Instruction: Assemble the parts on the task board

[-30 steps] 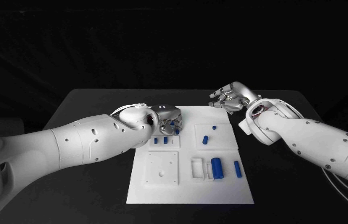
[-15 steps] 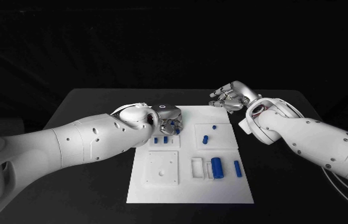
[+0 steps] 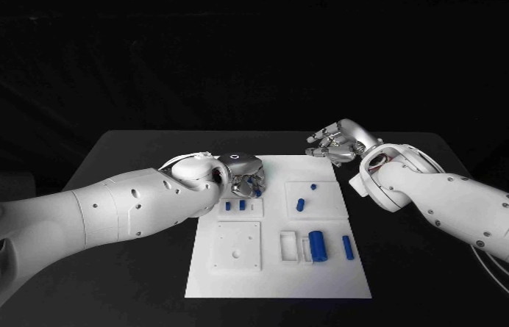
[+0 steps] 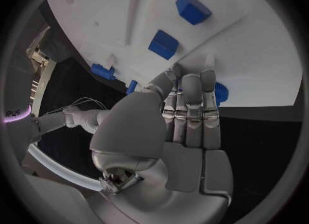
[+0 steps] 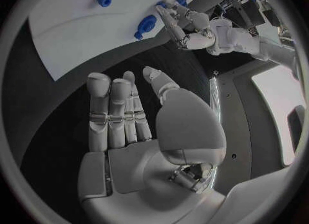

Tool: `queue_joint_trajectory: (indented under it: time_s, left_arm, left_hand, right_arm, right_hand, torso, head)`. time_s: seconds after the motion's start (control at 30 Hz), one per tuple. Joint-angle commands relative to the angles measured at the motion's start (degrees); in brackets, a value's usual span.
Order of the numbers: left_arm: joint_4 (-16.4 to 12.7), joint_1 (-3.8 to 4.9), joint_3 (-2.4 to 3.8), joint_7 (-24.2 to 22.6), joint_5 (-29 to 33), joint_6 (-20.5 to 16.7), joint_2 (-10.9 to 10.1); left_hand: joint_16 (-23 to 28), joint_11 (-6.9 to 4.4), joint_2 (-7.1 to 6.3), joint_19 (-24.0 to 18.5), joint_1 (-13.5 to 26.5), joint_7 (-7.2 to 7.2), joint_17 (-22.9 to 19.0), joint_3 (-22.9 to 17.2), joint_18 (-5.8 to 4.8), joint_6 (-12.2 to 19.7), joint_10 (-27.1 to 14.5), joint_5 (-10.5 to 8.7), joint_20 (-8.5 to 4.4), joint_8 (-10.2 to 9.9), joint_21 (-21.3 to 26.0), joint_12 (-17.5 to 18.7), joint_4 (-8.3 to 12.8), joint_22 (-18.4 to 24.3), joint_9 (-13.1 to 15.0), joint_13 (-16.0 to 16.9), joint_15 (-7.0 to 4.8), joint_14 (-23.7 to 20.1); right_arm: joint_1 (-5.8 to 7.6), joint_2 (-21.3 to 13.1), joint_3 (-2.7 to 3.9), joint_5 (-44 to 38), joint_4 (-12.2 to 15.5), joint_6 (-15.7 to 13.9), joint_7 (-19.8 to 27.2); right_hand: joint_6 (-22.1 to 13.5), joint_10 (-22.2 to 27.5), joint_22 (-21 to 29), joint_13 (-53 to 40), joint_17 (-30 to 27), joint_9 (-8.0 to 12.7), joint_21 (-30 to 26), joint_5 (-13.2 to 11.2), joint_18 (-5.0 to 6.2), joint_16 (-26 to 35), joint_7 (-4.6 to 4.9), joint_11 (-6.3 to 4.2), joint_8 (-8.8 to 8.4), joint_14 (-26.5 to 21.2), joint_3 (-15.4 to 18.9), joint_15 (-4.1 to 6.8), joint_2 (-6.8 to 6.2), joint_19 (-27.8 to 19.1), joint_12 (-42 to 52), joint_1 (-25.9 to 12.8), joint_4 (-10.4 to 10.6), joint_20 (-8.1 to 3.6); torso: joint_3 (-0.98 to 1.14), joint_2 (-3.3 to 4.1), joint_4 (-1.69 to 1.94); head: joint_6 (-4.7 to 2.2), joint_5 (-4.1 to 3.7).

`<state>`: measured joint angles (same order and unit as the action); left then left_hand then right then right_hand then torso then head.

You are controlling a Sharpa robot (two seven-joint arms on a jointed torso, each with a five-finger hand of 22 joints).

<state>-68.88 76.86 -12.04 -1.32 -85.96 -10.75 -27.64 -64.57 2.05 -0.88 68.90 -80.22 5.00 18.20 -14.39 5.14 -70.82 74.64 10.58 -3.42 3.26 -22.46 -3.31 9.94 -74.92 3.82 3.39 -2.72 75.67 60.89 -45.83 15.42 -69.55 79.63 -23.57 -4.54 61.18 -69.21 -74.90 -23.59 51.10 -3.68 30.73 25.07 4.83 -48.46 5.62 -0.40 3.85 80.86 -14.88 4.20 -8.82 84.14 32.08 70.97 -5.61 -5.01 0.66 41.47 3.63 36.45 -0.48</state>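
The white task board (image 3: 278, 268) lies mid-table. My left hand (image 3: 244, 174) hovers over its far left corner, fingers curled and close together (image 4: 187, 100). Its fingertips touch a small blue part (image 3: 258, 191) (image 4: 221, 92); whether they grip it I cannot tell. The right wrist view also shows that left hand (image 5: 193, 28) beside the blue part (image 5: 147, 26). My right hand (image 3: 337, 142) (image 5: 129, 126) hangs over the black table past the board's far right corner, fingers close together, holding nothing.
Two small blue parts (image 3: 235, 205) stand just nearer than the left hand. Two more (image 3: 300, 203) sit on the far right plate. A thick blue cylinder (image 3: 317, 245) and a slim blue bar (image 3: 348, 247) lie at the near right. A white square plate (image 3: 237, 245) sits near left.
My left hand has shifted very slightly over the board's far left corner. The right hand has stayed still.
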Motion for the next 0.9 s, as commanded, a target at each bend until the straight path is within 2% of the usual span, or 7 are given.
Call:
queue_joint_trajectory:
  time_s: [0.03,0.17,0.23,0.5,0.6,0.67,0.9]
  left_arm:
    - [-0.75,-0.09,0.42,-0.73,1.84,-1.89,-0.48]
    - [-1.08,-0.1,1.17,-0.82,3.43,-1.6,-1.1]
    - [-1.25,-0.11,1.72,-0.82,4.38,-1.5,-1.53]
    - [-3.21,-0.06,3.98,-0.2,6.66,-0.37,-3.82]
    - [-4.18,0.0,4.36,0.16,7.0,0.24,-4.94]
    - [-4.78,0.03,4.51,0.4,7.15,0.73,-5.73]
    - [-6.55,0.04,4.65,0.99,7.33,1.52,-8.1]
  left_hand:
    - [-0.38,-0.04,0.52,0.09,0.15,-0.03,0.03,0.3,-0.06,-0.31,0.28,0.41,-0.35,0.38,-0.29,-0.02,0.12,-1.19,0.05,-0.01,0.0,0.41]
    - [-0.36,0.16,0.62,0.16,0.06,0.12,-0.01,0.12,0.02,0.21,-0.29,0.84,-0.35,0.36,-0.39,-0.02,0.32,-1.21,0.0,-0.01,0.09,0.53]
    - [-0.36,0.16,0.56,0.15,0.14,0.1,-0.02,0.14,0.03,0.17,-0.25,0.81,-0.32,0.38,-0.4,-0.02,0.33,-1.21,0.02,-0.01,0.09,0.56]
    - [-0.3,0.15,0.39,0.15,0.39,0.04,-0.07,0.3,0.05,0.18,-0.29,0.54,-0.26,0.37,-0.38,-0.01,0.37,-1.13,0.02,-0.01,0.09,0.61]
    - [-0.24,0.15,0.36,0.14,0.42,0.04,-0.11,0.35,0.04,0.2,-0.31,0.47,-0.25,0.37,-0.33,-0.01,0.41,-1.12,0.02,-0.01,0.1,0.62]
    - [-0.24,0.15,0.36,0.14,0.42,0.04,-0.11,0.35,0.04,0.2,-0.31,0.47,-0.25,0.37,-0.33,-0.01,0.41,-1.12,0.02,-0.01,0.1,0.62]
    - [-0.1,0.18,0.36,0.06,0.32,0.06,-0.18,0.44,0.02,0.22,-0.36,0.47,-0.24,0.36,-0.25,-0.02,0.49,-1.14,0.01,-0.01,0.11,0.6]
  right_arm:
    - [-0.03,0.05,0.05,-0.23,0.02,-0.05,0.52]
    - [-0.03,0.09,0.07,-0.25,-0.03,-0.02,0.48]
    - [-0.03,0.11,0.08,-0.28,-0.05,0.0,0.46]
    - [-0.03,-0.05,0.1,-0.3,-0.08,0.11,0.33]
    - [-0.03,-0.11,0.1,-0.31,-0.1,0.13,0.29]
    - [-0.03,-0.18,0.11,-0.31,-0.1,0.14,0.27]
    - [-0.03,-0.35,0.11,-0.31,-0.11,0.22,0.22]
  right_hand:
    - [0.06,-0.31,-3.27,0.08,-0.08,0.06,-0.2,0.32,1.1,-0.04,0.37,0.05,-0.3,-0.25,-0.12,0.06,-0.08,2.39,-0.23,-0.31,0.08,-0.37]
    - [0.06,-0.31,-3.27,0.08,-0.08,0.06,-0.2,0.32,1.1,-0.04,0.37,0.05,-0.3,-0.25,-0.12,0.06,-0.08,2.39,-0.23,-0.31,0.08,-0.37]
    - [0.06,-0.31,-3.27,0.08,-0.08,0.06,-0.21,0.32,1.1,-0.04,0.37,0.05,-0.3,-0.25,-0.12,0.06,-0.09,2.39,-0.23,-0.31,0.08,-0.37]
    - [0.04,-0.33,-3.26,0.13,-0.12,0.06,-0.34,0.34,1.11,-0.07,0.37,0.05,-0.3,-0.26,-0.15,0.06,-0.11,2.42,-0.22,-0.26,0.09,-0.38]
    - [0.04,-0.33,-3.26,0.13,-0.12,0.06,-0.34,0.34,1.11,-0.07,0.37,0.05,-0.3,-0.26,-0.15,0.06,-0.11,2.42,-0.22,-0.26,0.09,-0.38]
    - [0.04,-0.33,-3.26,0.13,-0.12,0.06,-0.34,0.34,1.11,-0.07,0.37,0.05,-0.3,-0.26,-0.15,0.06,-0.11,2.42,-0.22,-0.26,0.09,-0.38]
    - [0.07,-0.35,-3.27,0.13,-0.16,0.06,-0.37,0.34,1.1,-0.08,0.36,0.04,-0.3,-0.28,-0.06,0.07,-0.12,2.41,-0.18,-0.27,0.12,-0.38]
  torso:
    - [-0.02,-0.05,0.05]
    - [0.03,-0.07,0.0]
    - [0.01,-0.08,-0.03]
    - [-0.05,-0.19,0.11]
    - [-0.11,-0.23,0.12]
    - [-0.07,-0.19,0.1]
    - [-0.14,-0.07,0.17]
  head:
    - [0.07,0.06]
    - [-0.18,0.15]
    - [-0.36,0.16]
    - [-0.33,0.29]
    - [-0.28,0.36]
    - [-0.29,0.4]
    - [-0.41,0.4]
